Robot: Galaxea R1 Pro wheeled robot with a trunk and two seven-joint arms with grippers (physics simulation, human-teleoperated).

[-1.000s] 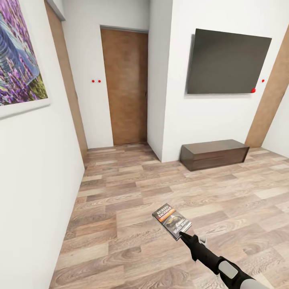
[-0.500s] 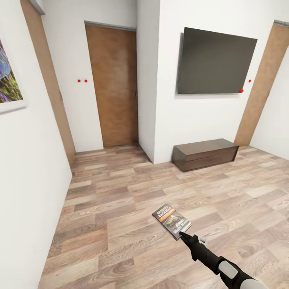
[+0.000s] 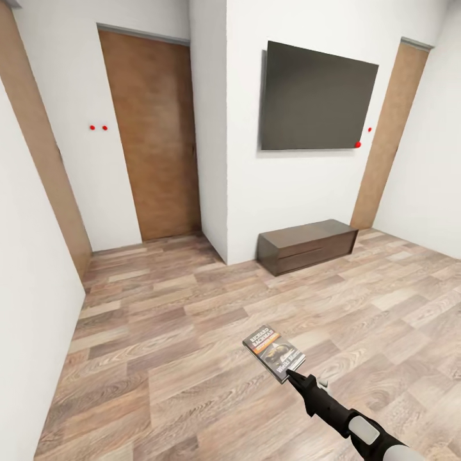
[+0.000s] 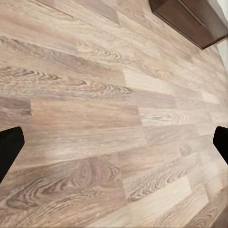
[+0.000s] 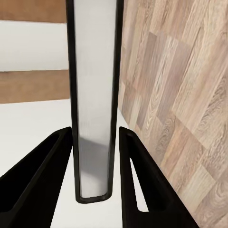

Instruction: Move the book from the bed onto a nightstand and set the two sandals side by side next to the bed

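Room: white walls, wood-plank floor (image 3: 192,333), three light-brown doors (image 3: 153,134); the robot looks to be in transit.
Wall fittings: dark screen (image 3: 317,96) mounted above a low dark cabinet (image 3: 307,245) against the wall.
Right gripper (image 3: 291,374): fingers clamped on the book (image 3: 274,351), pinched by one edge and held out flat above the floor, probably for carrying to a nightstand.
Left gripper (image 4: 114,142): fingers spread wide, empty, facing bare floor, likely kept free for the sandals.
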